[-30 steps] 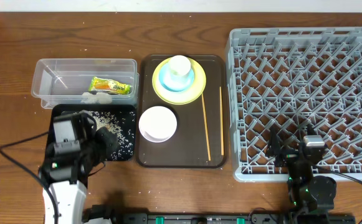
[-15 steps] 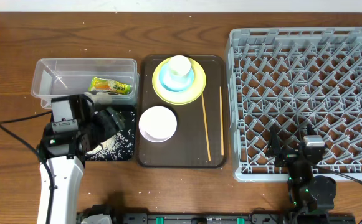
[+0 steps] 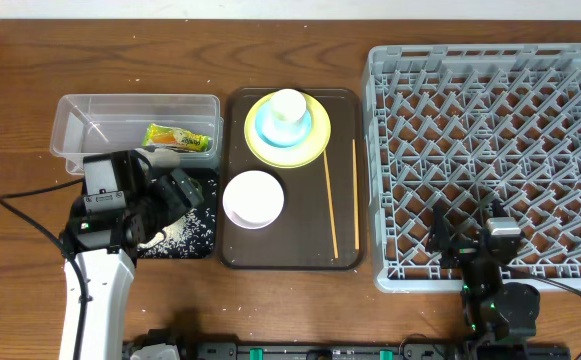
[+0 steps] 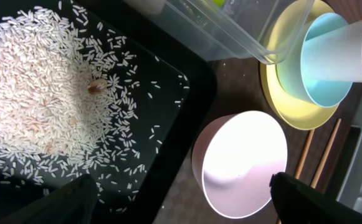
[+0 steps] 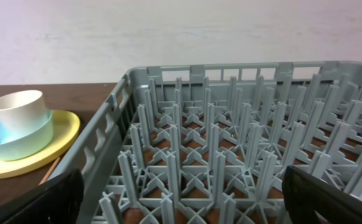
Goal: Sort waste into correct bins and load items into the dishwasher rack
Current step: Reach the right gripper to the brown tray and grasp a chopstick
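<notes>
Hovering over the rice (image 4: 37,87) in the black tray (image 4: 168,65), my left gripper (image 3: 170,200) gapes wide, empty; I should rise clear before reaching right. Chopsticks (image 3: 330,205) lie on the brown tray (image 3: 300,240), long axis near-to-far, tip end unclear. My right gripper (image 3: 465,238) idles open at the near edge of the rack (image 3: 375,150).

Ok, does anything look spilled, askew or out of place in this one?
Nothing looks damaged. Loose rice lies scattered inside the black tray, with brownish bits among it. The chopsticks lie apart on the brown tray, one slanted.
</notes>
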Controlling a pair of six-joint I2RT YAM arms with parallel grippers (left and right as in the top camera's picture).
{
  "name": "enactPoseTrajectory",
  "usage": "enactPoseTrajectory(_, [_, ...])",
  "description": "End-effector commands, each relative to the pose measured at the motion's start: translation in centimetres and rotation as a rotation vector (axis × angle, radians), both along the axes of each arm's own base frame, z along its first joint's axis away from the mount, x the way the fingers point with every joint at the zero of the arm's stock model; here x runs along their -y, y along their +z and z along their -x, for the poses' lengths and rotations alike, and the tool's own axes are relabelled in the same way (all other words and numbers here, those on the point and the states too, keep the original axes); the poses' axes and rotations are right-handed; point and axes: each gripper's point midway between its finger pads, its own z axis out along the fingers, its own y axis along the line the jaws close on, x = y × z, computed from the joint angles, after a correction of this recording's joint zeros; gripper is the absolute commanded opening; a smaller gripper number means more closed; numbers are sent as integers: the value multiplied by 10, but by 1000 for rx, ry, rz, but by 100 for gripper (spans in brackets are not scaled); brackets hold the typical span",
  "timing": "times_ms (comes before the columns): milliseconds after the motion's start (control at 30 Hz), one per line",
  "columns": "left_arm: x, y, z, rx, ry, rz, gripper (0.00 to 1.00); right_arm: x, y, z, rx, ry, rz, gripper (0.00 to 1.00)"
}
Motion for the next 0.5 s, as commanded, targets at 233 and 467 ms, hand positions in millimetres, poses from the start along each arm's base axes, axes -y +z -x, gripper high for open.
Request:
enactPoseTrajectory(233, [0,5,-4,11,10,12,94,5,46,5,20,-20,9,99])
enactPoseTrajectory(467, [0,5,-4,11,10,12,94,11,104,-11,-207,-48,84,99])
